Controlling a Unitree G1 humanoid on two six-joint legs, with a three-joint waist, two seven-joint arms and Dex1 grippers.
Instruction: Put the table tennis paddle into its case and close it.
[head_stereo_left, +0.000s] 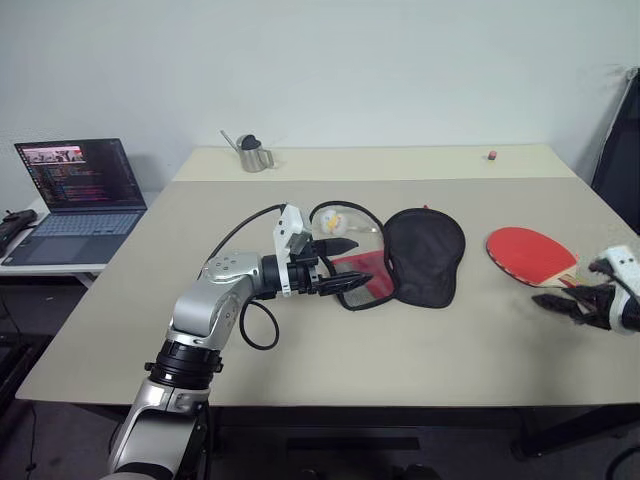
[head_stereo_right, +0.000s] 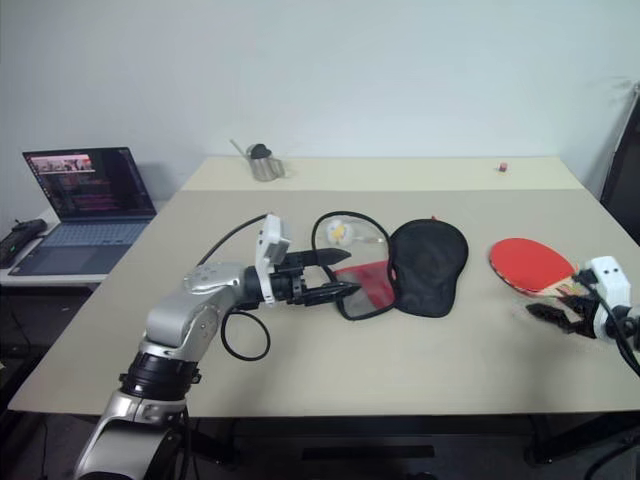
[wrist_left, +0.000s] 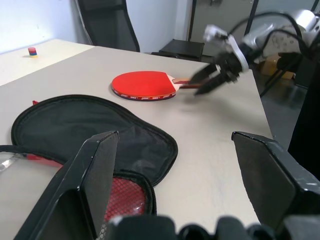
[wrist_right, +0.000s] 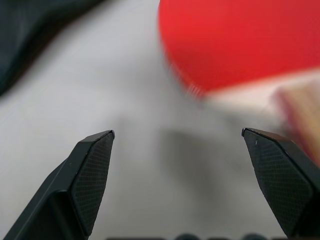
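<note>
Head stereo pair looks forward and down over the table (head_stereo_left: 420, 350), wide, both eyes sharing the whole scene. Left wrist cam sits low, looking level across the open case (wrist_left: 90, 132) to the paddle (wrist_left: 143, 85). Right wrist cam looks down, close over the paddle; both wrist cams share it.
</note>
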